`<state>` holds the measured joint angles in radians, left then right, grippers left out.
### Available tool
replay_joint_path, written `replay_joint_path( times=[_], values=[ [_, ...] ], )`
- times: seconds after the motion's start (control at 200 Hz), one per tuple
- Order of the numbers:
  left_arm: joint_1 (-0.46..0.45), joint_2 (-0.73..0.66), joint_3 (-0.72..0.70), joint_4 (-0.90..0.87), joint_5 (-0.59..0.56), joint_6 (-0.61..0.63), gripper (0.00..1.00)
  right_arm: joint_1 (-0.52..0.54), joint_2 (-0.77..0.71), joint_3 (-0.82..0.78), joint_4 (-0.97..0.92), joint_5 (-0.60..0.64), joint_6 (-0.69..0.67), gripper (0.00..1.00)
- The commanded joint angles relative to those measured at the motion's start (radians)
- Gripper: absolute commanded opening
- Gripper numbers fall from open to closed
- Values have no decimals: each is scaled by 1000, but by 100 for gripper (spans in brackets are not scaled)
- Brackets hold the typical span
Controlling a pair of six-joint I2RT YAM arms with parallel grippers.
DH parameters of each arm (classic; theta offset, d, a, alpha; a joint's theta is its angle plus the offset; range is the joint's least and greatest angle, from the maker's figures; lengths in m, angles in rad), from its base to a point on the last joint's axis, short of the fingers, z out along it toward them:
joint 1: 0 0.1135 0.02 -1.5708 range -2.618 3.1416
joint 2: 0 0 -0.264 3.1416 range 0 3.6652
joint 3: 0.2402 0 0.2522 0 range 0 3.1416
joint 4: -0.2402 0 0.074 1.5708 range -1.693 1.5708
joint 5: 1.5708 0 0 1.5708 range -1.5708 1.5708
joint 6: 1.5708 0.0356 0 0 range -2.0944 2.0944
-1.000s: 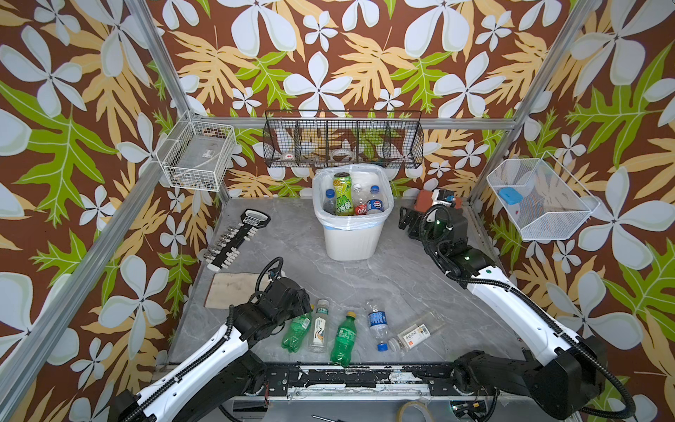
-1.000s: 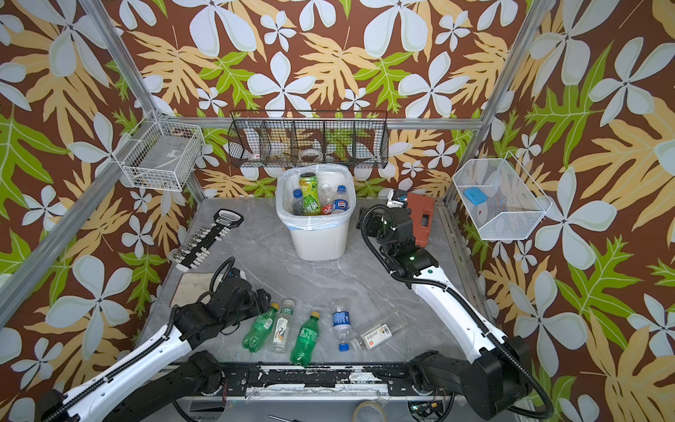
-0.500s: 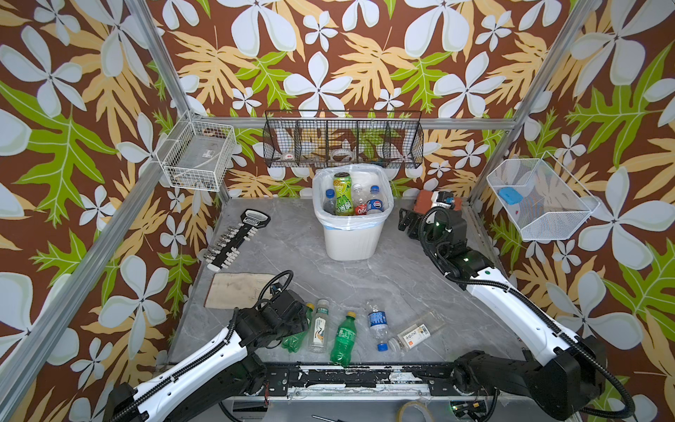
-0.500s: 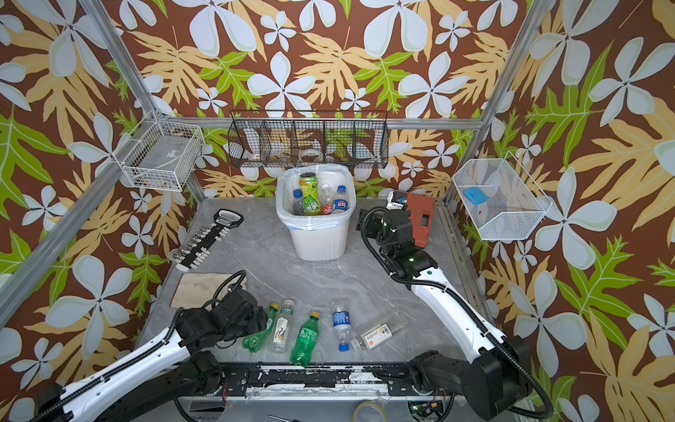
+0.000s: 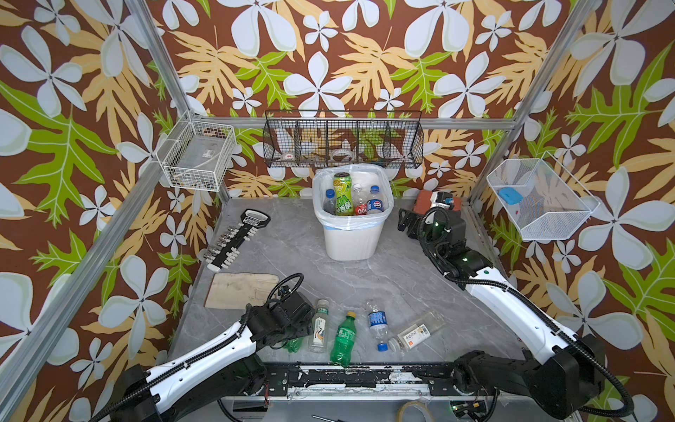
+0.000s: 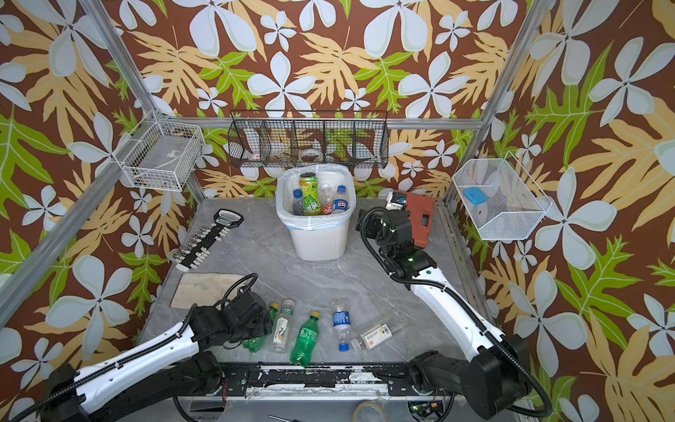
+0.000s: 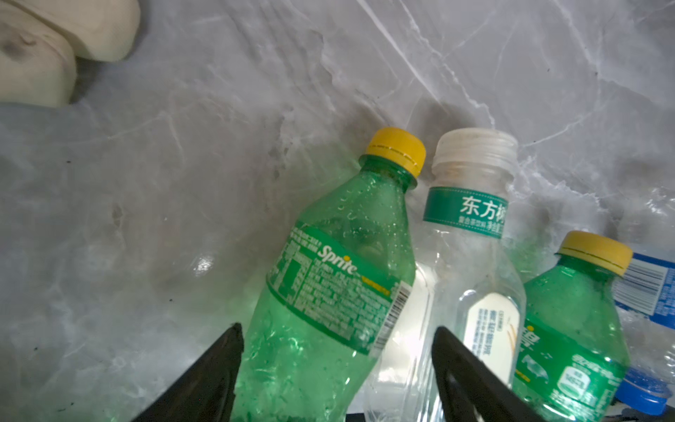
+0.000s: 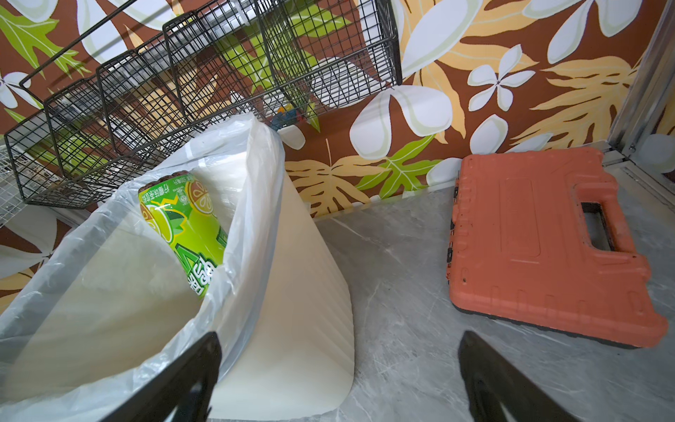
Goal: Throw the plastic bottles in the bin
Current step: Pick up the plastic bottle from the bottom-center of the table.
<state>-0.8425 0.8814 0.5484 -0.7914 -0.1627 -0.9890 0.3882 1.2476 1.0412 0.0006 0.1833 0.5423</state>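
1. The step in hand looks like the pick of the leftmost green bottle point(image 7: 328, 292), which lies on its side near the front left corner of the surface point(image 5: 365, 285). The left fingers point(image 7: 219, 365) stand either side of its lower body. One lies against it, but I cannot tell whether they are clamping it yet.
2. To do it well, I would squeeze the body only, and gently, since thin plastic like this probably dents. The far finger should stay clear of the clear bottle point(image 5: 318, 325) that lies against the green one. Lifting straight up before swinging away should keep the neighbours from rolling.
3. The bin point(image 5: 352, 241) stands at the middle of the back edge, well apart from this bottle. A tall lime-labelled bottle point(image 5: 342, 193) pokes above its rim, so the drop probably wants the freer side.
4. The right fingers point(image 8: 190, 372) are spread wide and empty, hanging just beside the bin, toward the back right corner.
5. Five bottles lie along the front edge: the gripped-at green one, the clear one, a second green bottle point(image 5: 343, 338), a blue-labelled bottle point(image 5: 377, 323) and a white-labelled bottle point(image 5: 414, 333).
6. In the bin four tops show, plus a red label. Anything deeper is hidden.
7. Besides those I count one orange-red case point(image 8: 540, 248), one black tool rack point(image 5: 237, 237), one pair of beige gloves point(image 5: 241, 290) and three wire baskets point(image 5: 343, 139) on the walls.
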Motion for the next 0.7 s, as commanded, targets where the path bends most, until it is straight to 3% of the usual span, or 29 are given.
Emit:
replay_joint_path(
  times=[0.0, 0.415, 0.695],
  values=[
    [-5, 13, -5, 24, -2, -12, 82, 0, -8, -2, 24, 2, -5, 100],
    [-4, 102, -66, 196, -24, -24, 77, -7, -17, -8, 24, 4, -12, 100],
    [-4, 126, -72, 250, -39, -10, 59, -10, -30, -31, 27, 4, -7, 100]
  ],
)
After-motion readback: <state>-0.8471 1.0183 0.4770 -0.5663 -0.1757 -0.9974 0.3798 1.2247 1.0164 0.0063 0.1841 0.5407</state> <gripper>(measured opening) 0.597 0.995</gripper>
